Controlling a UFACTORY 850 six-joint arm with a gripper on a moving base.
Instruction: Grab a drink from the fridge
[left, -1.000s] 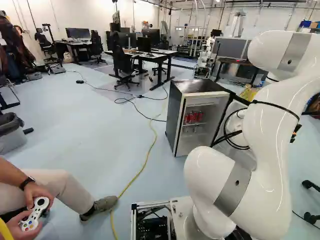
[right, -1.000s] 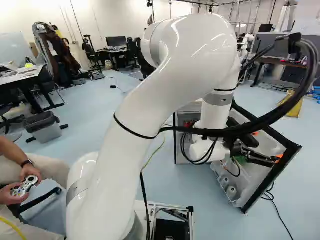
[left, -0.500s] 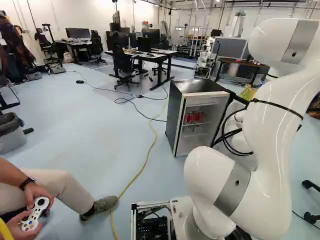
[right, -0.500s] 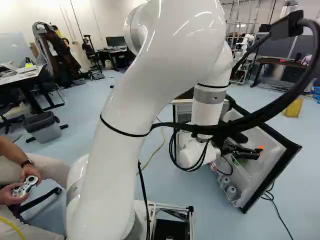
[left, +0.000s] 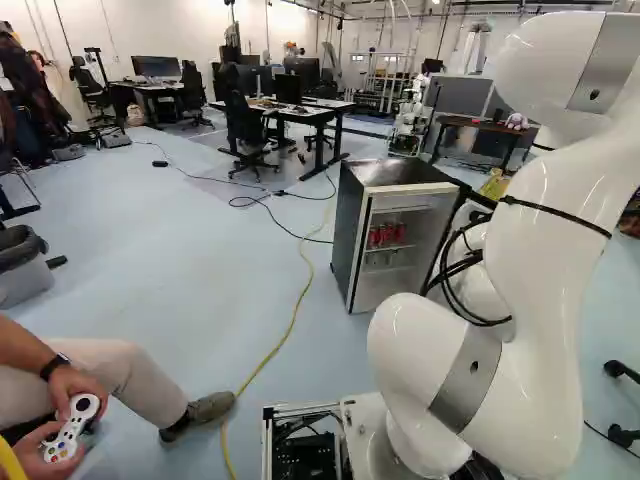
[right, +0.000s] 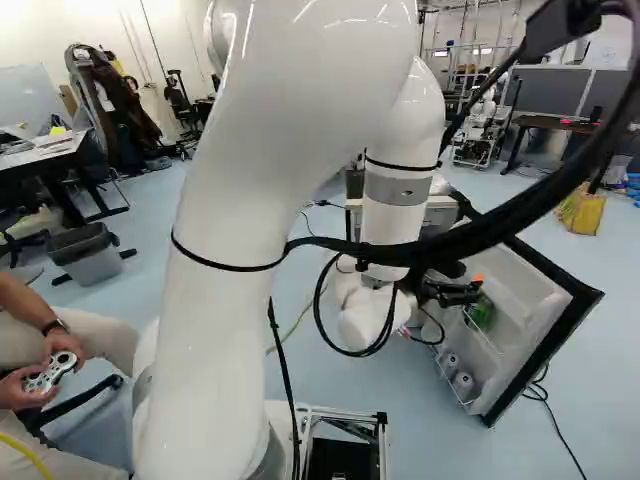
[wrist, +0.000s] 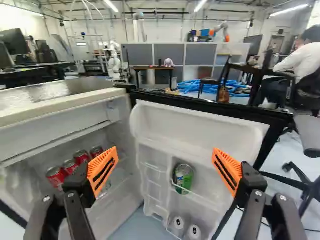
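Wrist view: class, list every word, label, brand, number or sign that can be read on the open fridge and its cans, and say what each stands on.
Nothing can be quoted: no text is legible.
Red cans: pale marks, too small and blurred to read.
Green can: patterned, but no word can be made out.
Pale cans: no readable print.
Fridge door: no readable text.

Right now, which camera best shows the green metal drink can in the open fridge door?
The wrist view: the green can shows nearly whole ahead of the open hand, top and side visible, in the white door. The right base view shows only a small green patch; the left base view doesn't show it.
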